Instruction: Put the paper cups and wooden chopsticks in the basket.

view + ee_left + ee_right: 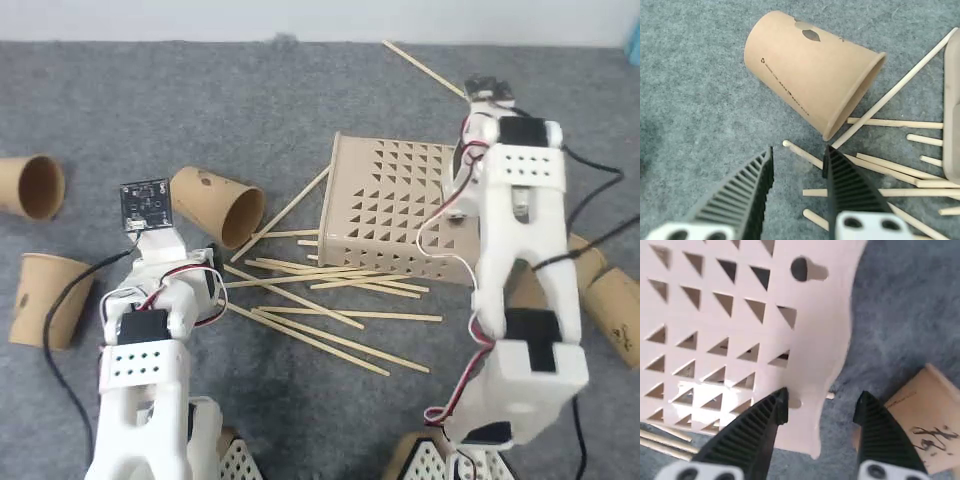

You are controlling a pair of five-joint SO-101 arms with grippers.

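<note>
The pale perforated basket (pixel 385 205) lies tipped on its side at mid-table. Several wooden chopsticks (pixel 330 300) are scattered in front of it, and one chopstick (pixel 425 68) lies at the back. A brown paper cup (pixel 215 205) lies on its side just beyond my left gripper (pixel 797 170), which is open and empty over a chopstick end (pixel 802 154). Two more cups (pixel 35 185) (pixel 50 300) lie at the far left. My right gripper (pixel 822 405) is open, its jaws astride the basket's side wall (pixel 810 365), with another cup (pixel 920 415) close beside it.
Grey carpet covers the table. Further paper cups (pixel 615 310) lie at the right edge, partly behind the right arm (pixel 520 250). White perforated objects (pixel 240 462) stand at the front edge between the arm bases.
</note>
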